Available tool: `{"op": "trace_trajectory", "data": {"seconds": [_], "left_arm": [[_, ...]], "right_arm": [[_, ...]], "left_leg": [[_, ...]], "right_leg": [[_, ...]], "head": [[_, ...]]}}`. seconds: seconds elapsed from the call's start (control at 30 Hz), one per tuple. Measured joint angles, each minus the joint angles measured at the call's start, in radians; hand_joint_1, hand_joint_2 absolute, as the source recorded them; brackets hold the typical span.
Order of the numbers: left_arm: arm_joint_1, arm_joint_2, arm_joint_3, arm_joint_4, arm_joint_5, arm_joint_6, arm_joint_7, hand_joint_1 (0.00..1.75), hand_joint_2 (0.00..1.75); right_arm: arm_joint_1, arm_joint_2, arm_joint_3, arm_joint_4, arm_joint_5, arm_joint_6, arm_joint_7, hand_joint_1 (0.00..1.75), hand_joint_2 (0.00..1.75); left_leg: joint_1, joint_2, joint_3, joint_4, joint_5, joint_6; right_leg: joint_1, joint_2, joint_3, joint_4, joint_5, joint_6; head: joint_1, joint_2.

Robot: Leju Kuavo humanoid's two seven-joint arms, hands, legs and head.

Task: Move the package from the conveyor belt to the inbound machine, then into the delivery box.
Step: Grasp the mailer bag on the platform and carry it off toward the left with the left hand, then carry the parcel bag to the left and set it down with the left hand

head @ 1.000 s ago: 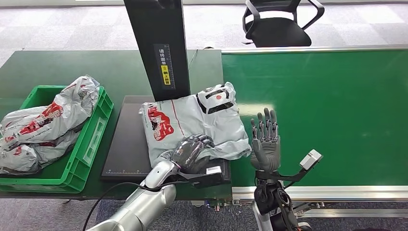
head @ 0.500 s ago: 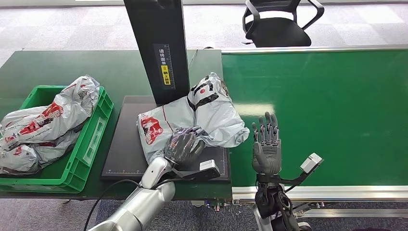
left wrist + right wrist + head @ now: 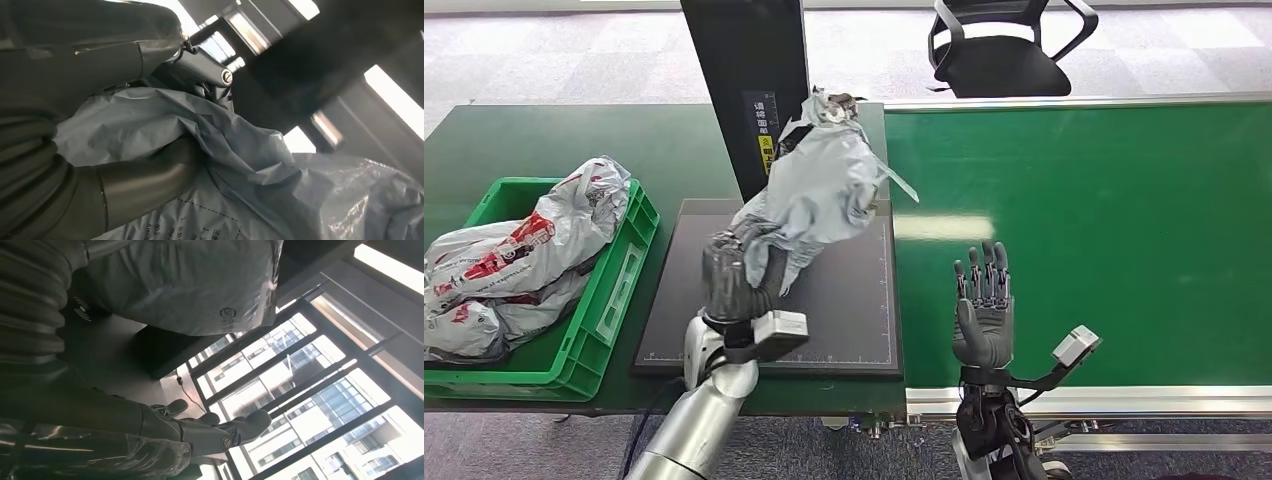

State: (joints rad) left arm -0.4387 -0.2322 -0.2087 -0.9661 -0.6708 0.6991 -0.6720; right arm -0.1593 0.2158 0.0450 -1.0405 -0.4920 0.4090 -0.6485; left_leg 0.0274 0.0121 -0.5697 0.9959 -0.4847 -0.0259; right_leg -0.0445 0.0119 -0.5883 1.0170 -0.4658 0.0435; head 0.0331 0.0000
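Left hand (image 3: 736, 277) grasps grey package (image 3: 819, 185) by lower end, lifted above black scanner plate (image 3: 844, 320), bag leaning toward 1 o'clock against scanner column (image 3: 749, 90). Right hand (image 3: 982, 310) empty, fingers spread upright over conveyor belt (image 3: 1104, 230). Green box (image 3: 614, 300) at 9 o'clock.

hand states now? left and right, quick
Left hand: grips the package, lifted above the scanner pad.
Right hand: open, fingers apart, holding nothing, over the belt.
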Motion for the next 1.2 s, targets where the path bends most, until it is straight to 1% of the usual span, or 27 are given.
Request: {"op": "trace_trajectory", "data": {"seconds": [0.07, 0.13, 0.2, 0.27, 0.37, 0.53, 0.63, 0.73, 0.8, 0.87, 1.0, 1.07, 1.13, 1.2], "left_arm": [[0.004, 0.017, 0.022, -0.094, 0.078, 0.000, 0.000, 1.75, 1.75], [-0.003, 0.043, 0.048, -0.179, 0.116, 0.000, 0.002, 1.75, 1.75], [-0.027, 0.079, 0.075, -0.247, 0.136, 0.000, 0.014, 1.75, 1.75], [-0.072, 0.124, 0.092, -0.294, 0.158, -0.005, 0.049, 1.75, 1.75], [-0.143, 0.183, 0.102, -0.334, 0.173, -0.017, 0.106, 1.74, 1.75], [-0.201, 0.236, 0.106, -0.361, 0.163, -0.012, 0.136, 1.75, 1.75], [-0.264, 0.286, 0.111, -0.357, 0.135, -0.014, 0.182, 1.74, 1.75], [-0.356, 0.338, 0.122, -0.334, 0.078, -0.042, 0.253, 1.73, 1.75], [-0.437, 0.372, 0.126, -0.303, 0.021, -0.081, 0.326, 1.73, 1.75], [-0.546, 0.400, 0.127, -0.256, -0.043, -0.132, 0.408, 1.71, 1.75], [-0.791, 0.445, 0.125, -0.135, -0.206, -0.235, 0.569, 1.68, 1.75], [-0.891, 0.476, 0.127, -0.061, -0.293, -0.296, 0.635, 1.68, 1.75], [-0.964, 0.516, 0.135, 0.018, -0.363, -0.346, 0.679, 1.68, 1.75], [-1.004, 0.556, 0.152, 0.094, -0.420, -0.367, 0.697, 1.68, 1.75]], "right_arm": [[0.004, 0.000, -0.001, -0.001, -0.005, 0.000, -0.001, 0.00, 1.75], [0.004, 0.000, -0.001, -0.002, -0.011, 0.001, 0.000, 0.00, 1.75], [0.003, 0.000, -0.002, -0.004, -0.017, 0.003, 0.003, 0.00, 1.75], [0.002, 0.001, -0.004, -0.005, -0.019, 0.010, 0.009, 0.00, 1.75], [0.002, 0.002, -0.011, -0.008, -0.019, 0.022, 0.012, 0.00, 1.75], [0.002, 0.005, -0.022, -0.010, -0.016, 0.034, 0.013, 0.00, 1.75], [0.004, 0.007, -0.030, -0.010, -0.016, 0.049, 0.013, 0.00, 1.75], [0.012, 0.007, -0.042, -0.013, -0.015, 0.065, 0.014, 0.00, 1.75], [0.020, 0.008, -0.051, -0.018, -0.013, 0.075, 0.016, 0.00, 1.75], [0.028, 0.008, -0.057, -0.022, -0.011, 0.086, 0.021, 0.00, 1.75], [0.039, 0.010, -0.068, -0.025, -0.009, 0.103, 0.028, 0.00, 1.75], [0.042, 0.012, -0.073, -0.029, -0.006, 0.109, 0.030, 0.00, 1.75], [0.046, 0.015, -0.077, -0.035, -0.003, 0.115, 0.033, 0.00, 1.75], [0.052, 0.019, -0.082, -0.043, -0.002, 0.119, 0.039, 0.00, 1.75]], "left_leg": [[0.000, 0.000, 0.000, 0.000, 0.000, 0.000], [0.000, 0.000, 0.000, 0.000, 0.001, 0.000], [0.000, 0.000, 0.000, 0.000, 0.002, -0.001], [0.000, -0.001, 0.001, 0.000, 0.002, -0.001], [0.000, -0.001, 0.001, 0.000, 0.003, -0.001], [0.000, -0.001, 0.000, 0.000, 0.003, -0.001], [0.000, 0.000, 0.000, 0.000, 0.003, -0.001], [0.001, -0.001, 0.000, 0.000, 0.003, -0.001], [0.002, -0.001, 0.000, 0.000, 0.004, -0.002], [0.002, 0.000, -0.001, 0.000, 0.004, -0.002], [0.002, 0.001, -0.001, 0.000, 0.004, -0.003], [0.002, 0.003, -0.001, 0.000, 0.004, -0.003], [0.002, 0.006, -0.001, 0.000, 0.004, -0.003], [0.002, 0.007, 0.000, -0.001, 0.004, -0.003]], "right_leg": [[0.000, 0.000, 0.000, 0.000, 0.000, 0.000], [0.000, 0.000, 0.000, 0.001, 0.000, 0.000], [0.000, 0.000, 0.000, 0.001, 0.000, 0.000], [0.000, -0.001, 0.000, 0.001, 0.000, 0.000], [0.000, -0.001, 0.001, 0.002, 0.001, -0.001], [0.000, 0.000, 0.000, 0.002, 0.001, -0.001], [0.000, 0.000, 0.000, 0.002, 0.001, -0.001], [0.001, 0.000, -0.001, 0.002, 0.001, -0.001], [0.002, 0.000, -0.002, 0.003, 0.001, -0.002], [0.002, 0.000, -0.002, 0.003, 0.002, -0.003], [0.002, 0.001, -0.003, 0.003, 0.003, -0.003], [0.002, 0.002, -0.004, 0.003, 0.003, -0.003], [0.002, 0.005, -0.005, 0.003, 0.003, -0.004], [0.003, 0.006, -0.006, 0.004, 0.003, -0.004]], "head": [[0.000, 0.000], [0.000, 0.000], [0.000, 0.000], [0.000, 0.000], [0.000, 0.000], [0.000, 0.000], [0.000, 0.000], [0.000, 0.000], [0.000, 0.000], [0.001, 0.000], [0.000, 0.000], [0.001, 0.000], [0.000, 0.000], [0.000, 0.000]]}}
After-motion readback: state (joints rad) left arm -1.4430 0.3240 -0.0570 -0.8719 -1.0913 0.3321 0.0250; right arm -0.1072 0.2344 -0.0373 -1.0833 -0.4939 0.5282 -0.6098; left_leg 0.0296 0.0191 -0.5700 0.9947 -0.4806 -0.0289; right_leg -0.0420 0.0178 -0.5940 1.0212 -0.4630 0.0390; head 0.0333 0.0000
